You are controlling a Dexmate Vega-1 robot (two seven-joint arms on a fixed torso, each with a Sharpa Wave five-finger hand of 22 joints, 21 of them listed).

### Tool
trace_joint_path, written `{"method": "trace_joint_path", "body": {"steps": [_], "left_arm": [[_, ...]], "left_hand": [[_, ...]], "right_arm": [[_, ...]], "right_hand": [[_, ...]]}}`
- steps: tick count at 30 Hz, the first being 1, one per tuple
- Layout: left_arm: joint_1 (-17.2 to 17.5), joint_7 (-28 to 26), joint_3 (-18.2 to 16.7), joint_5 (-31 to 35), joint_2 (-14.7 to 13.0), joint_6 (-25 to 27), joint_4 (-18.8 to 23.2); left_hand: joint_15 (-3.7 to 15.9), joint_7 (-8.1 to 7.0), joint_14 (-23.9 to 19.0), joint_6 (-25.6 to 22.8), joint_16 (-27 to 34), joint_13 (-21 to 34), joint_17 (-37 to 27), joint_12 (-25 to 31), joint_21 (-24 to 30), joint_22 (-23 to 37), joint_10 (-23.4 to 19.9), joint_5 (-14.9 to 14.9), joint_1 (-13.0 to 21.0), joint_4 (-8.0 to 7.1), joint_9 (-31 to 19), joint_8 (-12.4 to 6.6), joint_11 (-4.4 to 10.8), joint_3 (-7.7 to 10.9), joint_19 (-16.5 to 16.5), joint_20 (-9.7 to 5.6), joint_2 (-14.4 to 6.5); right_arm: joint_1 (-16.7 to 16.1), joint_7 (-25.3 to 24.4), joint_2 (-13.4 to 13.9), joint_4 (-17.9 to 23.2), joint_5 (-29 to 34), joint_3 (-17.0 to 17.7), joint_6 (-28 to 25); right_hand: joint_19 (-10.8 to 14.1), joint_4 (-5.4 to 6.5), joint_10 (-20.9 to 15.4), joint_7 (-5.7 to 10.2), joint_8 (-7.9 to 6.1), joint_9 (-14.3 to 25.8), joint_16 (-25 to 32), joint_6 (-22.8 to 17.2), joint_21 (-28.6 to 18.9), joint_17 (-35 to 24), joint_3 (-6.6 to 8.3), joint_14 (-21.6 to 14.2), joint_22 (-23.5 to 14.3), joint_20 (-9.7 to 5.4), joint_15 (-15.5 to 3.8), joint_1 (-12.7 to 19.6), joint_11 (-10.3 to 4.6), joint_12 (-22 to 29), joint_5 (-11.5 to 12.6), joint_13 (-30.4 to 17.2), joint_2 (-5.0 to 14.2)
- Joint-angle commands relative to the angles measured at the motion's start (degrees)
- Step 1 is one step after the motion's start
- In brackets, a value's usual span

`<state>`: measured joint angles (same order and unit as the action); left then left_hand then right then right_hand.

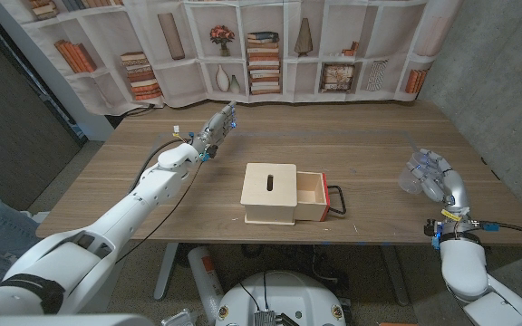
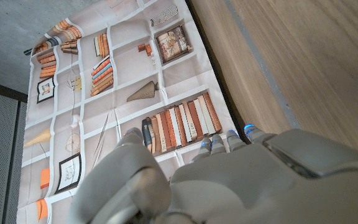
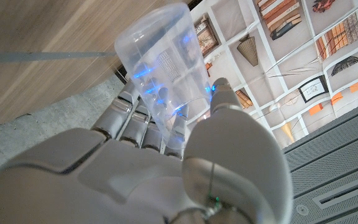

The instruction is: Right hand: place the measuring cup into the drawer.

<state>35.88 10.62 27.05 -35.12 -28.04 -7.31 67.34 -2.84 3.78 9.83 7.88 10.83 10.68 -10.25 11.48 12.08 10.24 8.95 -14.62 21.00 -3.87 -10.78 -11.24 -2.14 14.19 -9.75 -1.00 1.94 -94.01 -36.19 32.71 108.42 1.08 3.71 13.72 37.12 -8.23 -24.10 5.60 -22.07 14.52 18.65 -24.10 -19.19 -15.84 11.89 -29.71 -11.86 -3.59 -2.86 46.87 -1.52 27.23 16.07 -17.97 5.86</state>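
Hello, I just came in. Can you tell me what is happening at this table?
A robot works at a wooden table. Its right hand holds a clear plastic measuring cup near the table's right side. In the middle stands a small wooden box with its drawer pulled open toward that hand. The cup is not yet in the drawer. The left hand is stretched out over the far left part of the table, holding nothing.

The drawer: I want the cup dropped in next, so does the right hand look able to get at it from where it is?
Probably yes: the drawer stands pulled open toward the right hand, which grips the measuring cup, with bare table between them.
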Motion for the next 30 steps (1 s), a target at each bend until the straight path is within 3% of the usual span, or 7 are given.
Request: {"method": "trace_joint_path", "body": {"steps": [1,18,23,30], "left_arm": [[-0.38,0.06,0.24,0.32,0.26,0.03,-0.41],[0.98,-1.32,-0.07,0.43,-0.92,1.07,2.38],[1.16,-1.54,-0.08,0.49,-1.25,1.44,3.03],[1.25,-1.76,-0.09,0.62,-1.47,1.53,3.58]], "left_hand": [[-0.47,0.01,1.99,-0.23,-0.09,0.13,-0.29,0.19,-0.15,0.34,0.23,0.05,0.21,0.10,-0.18,-0.26,0.09,-0.05,-2.80,0.28,-0.53],[-0.46,0.01,2.09,-0.27,-0.12,0.12,-0.30,0.19,-0.15,0.34,0.25,0.09,0.27,0.13,-0.19,-0.25,0.07,-0.18,-2.76,0.23,-0.60],[-0.45,0.02,2.13,-0.28,-0.13,0.12,-0.30,0.21,-0.17,0.34,0.22,0.10,0.29,0.14,-0.19,-0.25,0.07,-0.21,-2.82,0.26,-0.61],[-0.39,0.01,2.14,-0.24,-0.13,0.12,-0.30,0.20,-0.17,0.34,0.24,0.12,0.32,0.15,-0.19,-0.23,0.07,-0.25,-2.80,0.23,-0.64]], "right_arm": [[0.84,4.57,-0.32,-0.82,-3.53,1.15,3.65],[2.01,8.74,0.03,-2.00,-4.50,1.94,7.52],[2.42,9.46,0.02,-2.42,-4.01,1.77,8.52],[3.20,10.91,0.33,-2.55,-3.90,1.19,9.37]], "right_hand": [[0.78,0.04,-2.93,-0.61,-0.48,0.27,0.23,-0.93,-0.43,-0.23,0.56,-0.81,-0.28,-0.22,-5.75,1.35,-1.51,0.34,-0.48,-0.18,1.21],[1.32,0.04,-4.10,-0.31,-0.97,0.55,0.24,-2.40,-0.90,-0.19,1.02,-1.93,-0.39,-0.71,-5.95,1.76,-2.21,0.68,-2.02,-0.45,1.35],[1.46,-1.17,-4.12,-0.01,-0.93,0.67,-0.05,-2.43,-1.09,0.02,1.96,-2.01,-0.41,-1.01,-6.22,3.99,-2.58,0.62,-2.39,-0.57,1.18],[1.57,-0.60,-4.61,-0.15,-1.05,0.73,-0.07,-2.85,-1.23,-0.06,1.63,-2.09,-0.45,-1.14,-6.29,3.32,-2.02,0.77,-2.87,-0.65,0.86]]}}
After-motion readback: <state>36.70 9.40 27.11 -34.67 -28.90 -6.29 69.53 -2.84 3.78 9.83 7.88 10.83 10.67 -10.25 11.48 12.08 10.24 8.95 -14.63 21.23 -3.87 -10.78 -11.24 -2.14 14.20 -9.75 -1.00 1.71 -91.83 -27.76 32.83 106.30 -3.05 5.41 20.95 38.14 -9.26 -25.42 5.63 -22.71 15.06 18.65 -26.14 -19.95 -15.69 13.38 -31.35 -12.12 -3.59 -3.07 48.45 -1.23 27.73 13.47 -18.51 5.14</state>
